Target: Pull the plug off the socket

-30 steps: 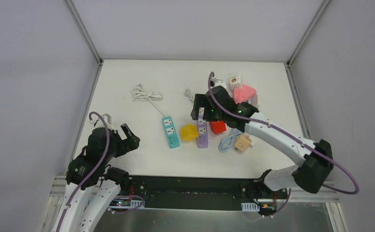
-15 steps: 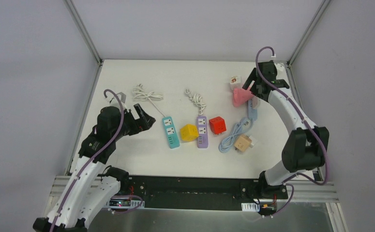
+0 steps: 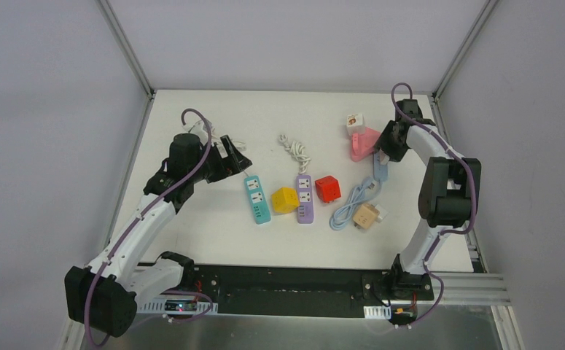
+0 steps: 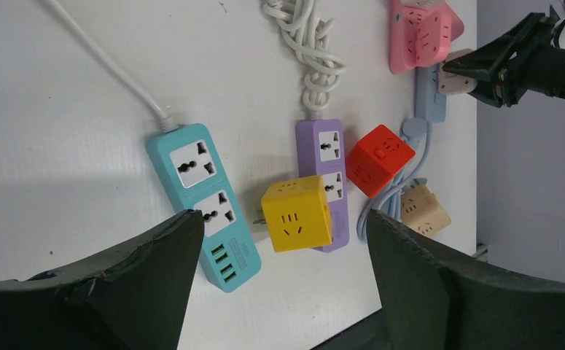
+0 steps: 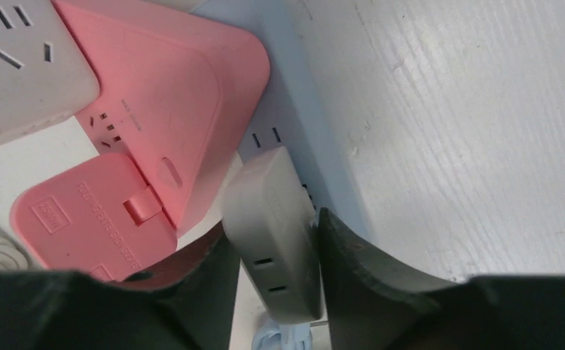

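A grey-beige plug sits in the pale blue socket strip at the table's right side. My right gripper is shut on the plug, one finger pressed to each of its sides; the top view shows this gripper beside the pink socket block. My left gripper hangs open above the teal power strip, with nothing between its fingers. The left wrist view also catches the right gripper at the plug.
A purple strip with a yellow cube against it lies mid-table. A red cube, a beige cube on a coiled blue cable, and a white cube lie nearby. The pink block touches the blue strip.
The right arm swung from mid-table to the far right and its jaws closed on the plug. The left arm reached forward over the teal strip, its jaws narrowing slightly.
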